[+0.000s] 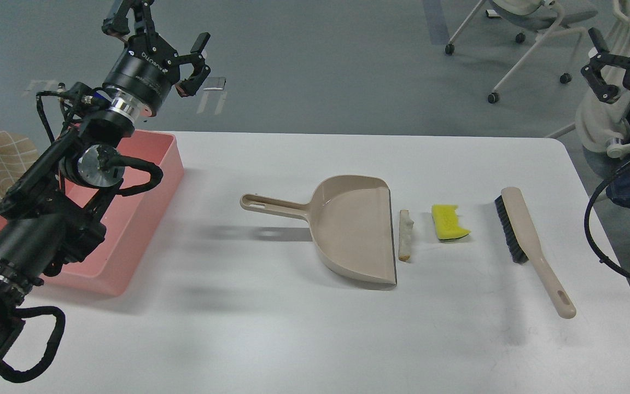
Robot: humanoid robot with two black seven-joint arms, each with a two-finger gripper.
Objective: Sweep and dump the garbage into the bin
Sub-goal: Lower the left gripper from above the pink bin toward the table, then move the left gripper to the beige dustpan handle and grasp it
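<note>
The garbage lies mid-table: a thin off-white crusty strip (pixel 405 235) just right of the mouth of the beige dustpan (pixel 348 230), and a yellow sponge chunk (pixel 448 222) right of the strip. A beige brush (pixel 528 241) with black bristles lies right of the sponge. The pink bin (pixel 145 186) stands at the table's left edge. My left gripper (pixel 162 35) is open and empty, high above the bin's far end. My right gripper (pixel 629 52) is at the right edge, off the table. Only one of its fingers (pixel 599 65) shows, spread out from the body.
The white table (pixel 293 328) carries the bin, dustpan, scraps and brush. My left arm (pixel 47 219) crosses over the bin's near half. Office chairs (pixel 512 33) stand on the grey floor beyond the table. Black cables (pixel 599 241) hang by the right edge.
</note>
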